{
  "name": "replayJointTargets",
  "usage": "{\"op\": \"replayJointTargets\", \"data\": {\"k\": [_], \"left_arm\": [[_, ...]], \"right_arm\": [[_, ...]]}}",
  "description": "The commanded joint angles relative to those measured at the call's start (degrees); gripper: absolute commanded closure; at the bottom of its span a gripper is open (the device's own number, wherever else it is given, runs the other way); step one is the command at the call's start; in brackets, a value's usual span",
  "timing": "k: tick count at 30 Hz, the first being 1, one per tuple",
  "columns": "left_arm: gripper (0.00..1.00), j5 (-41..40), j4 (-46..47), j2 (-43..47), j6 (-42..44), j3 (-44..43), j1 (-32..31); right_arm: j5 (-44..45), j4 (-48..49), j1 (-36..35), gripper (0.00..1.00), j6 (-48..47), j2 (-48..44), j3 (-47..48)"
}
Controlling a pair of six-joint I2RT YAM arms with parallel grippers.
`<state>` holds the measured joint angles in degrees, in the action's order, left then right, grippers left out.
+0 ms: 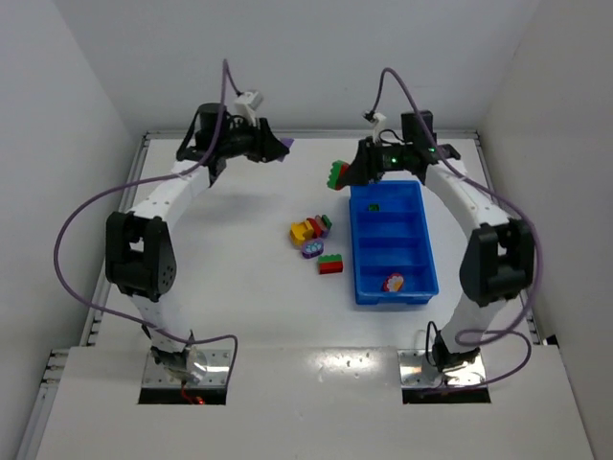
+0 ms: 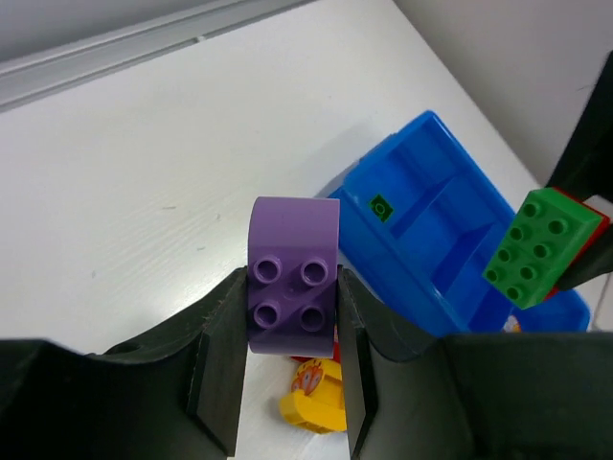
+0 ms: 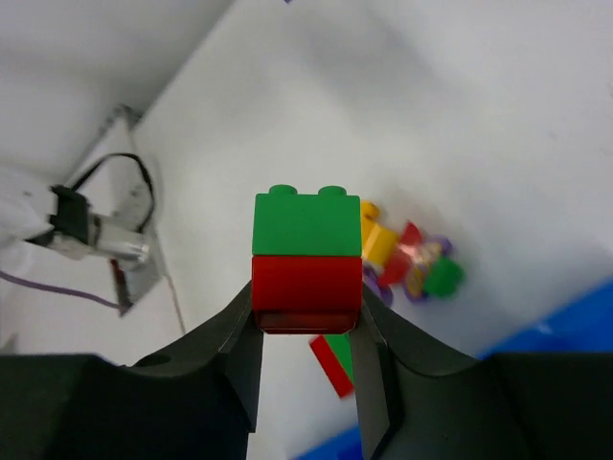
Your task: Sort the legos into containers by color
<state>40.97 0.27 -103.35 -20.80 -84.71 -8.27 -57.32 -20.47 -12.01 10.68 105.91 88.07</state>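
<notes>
My left gripper point(image 2: 290, 331) is closed partway on a purple plastic brick with one rounded end point(image 2: 293, 278). The pads press on its two flat side walls, studs facing the wrist camera, and the brick is held up over the far middle of the table, just left of the bright blue divided plastic tray point(image 1: 393, 299).

My right gripper point(image 3: 306, 321) is clamped just as tight on a two-coloured stack, a green brick on a red brick point(image 3: 306, 251). The jaws bite only the red half. It hangs near the tray's far end, on its left side.

The remaining loose bricks point(image 1: 311, 233) lie clustered just left of the tray, and one small piece point(image 1: 394, 282) sits in the nearest compartment.

I judge these bricks light, rigid and slick-sided, so flat walls are the place to hold, never the studs. The stack could split at its seam.
</notes>
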Motion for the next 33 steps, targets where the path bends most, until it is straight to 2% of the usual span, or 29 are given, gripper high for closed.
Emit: {"op": "replayJointTargets", "data": {"k": [1,6,7,10,12,13,17,21,27,33], "left_arm": [[1.00,-10.4,-9.8,1.3,12.0,-4.0,-5.1],[1.00,-9.3,-13.1,-2.5,14.4,-7.0,-12.2],[0.99,-9.3,-13.6,-4.6,15.4,-8.7,-15.9],[0.99,-9.3,-16.5,-7.5,17.0,-11.8,-19.2],[0.98,-7.7,-18.0,-9.8,17.7,-15.3,-20.7],[0.94,-6.9,-19.3,-12.4,19.1,-17.0,-22.1],[0.93,-6.2,-27.0,-19.6,22.1,-27.4,-26.1],[0.93,-8.0,-29.8,-22.4,24.8,-31.7,-29.8],[0.93,-13.3,-31.7,-25.2,29.6,-32.9,-35.0],[0.93,-16.6,-31.7,-28.4,32.2,-35.0,-35.6]], "right_arm": [[10.5,-8.4,1.2,1.00,-10.8,-9.2,-5.9],[30.9,-6.9,4.2,1.00,-7.1,-21.5,-16.3],[40.2,-6.9,4.7,1.00,-3.9,-27.2,-20.6],[51.3,-6.9,5.3,1.00,-0.9,-32.7,-24.6],[55.5,-7.9,5.9,1.00,0.8,-35.8,-27.2],[58.4,-8.6,6.8,1.00,2.7,-37.9,-27.8],[61.2,-12.6,10.6,1.00,5.7,-41.5,-29.8],[61.7,-14.2,13.8,1.00,6.5,-42.6,-30.9],[60.1,-14.8,16.9,1.00,7.0,-43.7,-31.6],[55.8,-15.3,19.2,1.00,7.5,-43.7,-31.6]]}}
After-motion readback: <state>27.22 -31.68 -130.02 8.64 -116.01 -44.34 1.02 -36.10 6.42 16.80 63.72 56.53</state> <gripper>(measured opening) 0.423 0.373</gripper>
